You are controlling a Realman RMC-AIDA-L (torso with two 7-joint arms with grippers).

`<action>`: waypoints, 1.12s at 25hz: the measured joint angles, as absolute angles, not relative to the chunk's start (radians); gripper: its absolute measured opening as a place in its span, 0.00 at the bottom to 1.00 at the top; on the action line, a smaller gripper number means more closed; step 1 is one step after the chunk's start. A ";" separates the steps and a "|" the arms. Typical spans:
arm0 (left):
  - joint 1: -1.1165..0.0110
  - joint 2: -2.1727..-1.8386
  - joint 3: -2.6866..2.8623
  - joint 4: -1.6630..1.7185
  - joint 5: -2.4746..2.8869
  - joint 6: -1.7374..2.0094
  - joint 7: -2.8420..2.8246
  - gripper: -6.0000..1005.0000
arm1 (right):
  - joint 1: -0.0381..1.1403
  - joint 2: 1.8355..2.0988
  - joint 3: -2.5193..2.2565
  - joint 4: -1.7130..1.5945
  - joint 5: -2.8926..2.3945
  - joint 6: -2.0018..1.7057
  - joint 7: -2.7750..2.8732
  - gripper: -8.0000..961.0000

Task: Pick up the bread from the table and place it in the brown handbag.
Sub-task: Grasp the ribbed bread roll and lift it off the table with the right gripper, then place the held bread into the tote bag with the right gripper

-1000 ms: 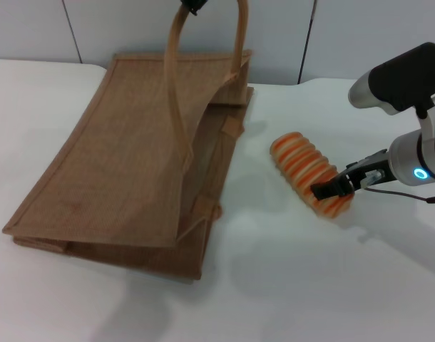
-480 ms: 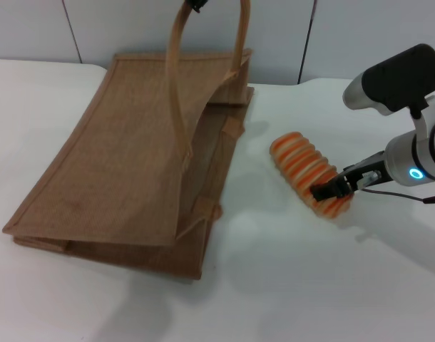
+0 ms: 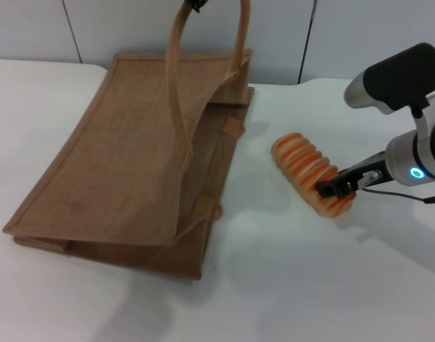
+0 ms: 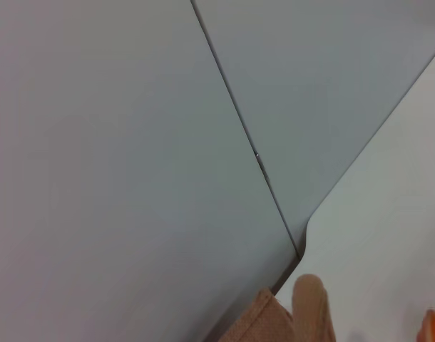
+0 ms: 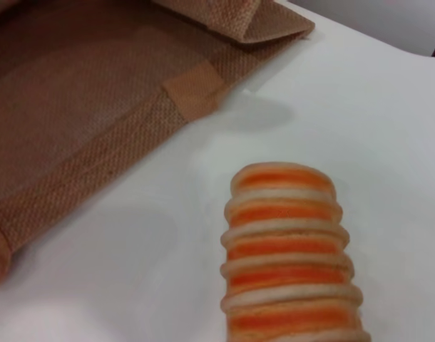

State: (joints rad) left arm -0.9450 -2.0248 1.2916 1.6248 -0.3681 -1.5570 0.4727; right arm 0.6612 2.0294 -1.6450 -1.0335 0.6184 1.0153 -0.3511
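Note:
The bread [image 3: 303, 165], a cream loaf with orange ridges, lies on the white table [image 3: 310, 285] to the right of the brown handbag [image 3: 125, 157]. My right gripper [image 3: 330, 189] is at the loaf's near right end, its dark fingers still closing around it. In the right wrist view the bread [image 5: 289, 256] runs up close under the camera, with the handbag's [image 5: 75, 92] open mouth beyond. My left gripper [image 3: 196, 6] shows only as a dark tip at the top edge, holding one arched handle [image 3: 176, 85] up so the bag's mouth gapes toward the loaf.
A grey panelled wall [image 3: 274, 35] stands close behind the table. The handbag lies flat on its side over the left half of the table. In the left wrist view I see mostly wall, plus a bit of the handle [image 4: 310, 306].
My right gripper's visible finger has shifted slightly to the right against the bread's end. The bread, the handbag and the left arm stay where they were.

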 joint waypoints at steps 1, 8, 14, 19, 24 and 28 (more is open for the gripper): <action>-0.945 -2.025 1.292 1.625 -0.368 -1.557 0.473 0.12 | 0.661 2.029 -1.646 -1.035 0.618 1.016 -0.353 0.59; -0.943 -2.025 1.292 1.636 -0.368 -1.550 0.472 0.12 | 0.654 2.027 -1.632 -1.115 0.612 1.031 -0.359 0.47; -0.942 -2.025 1.305 1.640 -0.368 -1.548 0.472 0.12 | 0.648 2.025 -1.609 -1.172 0.587 1.055 -0.364 0.44; -0.938 -2.025 1.314 1.643 -0.348 -1.547 0.471 0.12 | 0.619 2.025 -1.563 -1.250 0.546 1.101 -0.370 0.41; -0.939 -2.025 1.315 1.648 -0.321 -1.543 0.471 0.12 | 0.566 2.028 -1.554 -1.405 0.554 1.162 -0.373 0.37; -0.953 -2.025 1.315 1.657 -0.327 -1.531 0.471 0.12 | 0.557 2.032 -1.607 -1.465 0.578 1.176 -0.368 0.33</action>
State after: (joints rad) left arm -0.9535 -2.0251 1.3146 1.6575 -0.3266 -1.5309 0.4708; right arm 0.5568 2.0319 -1.6065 -1.4652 0.5781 1.1761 -0.3675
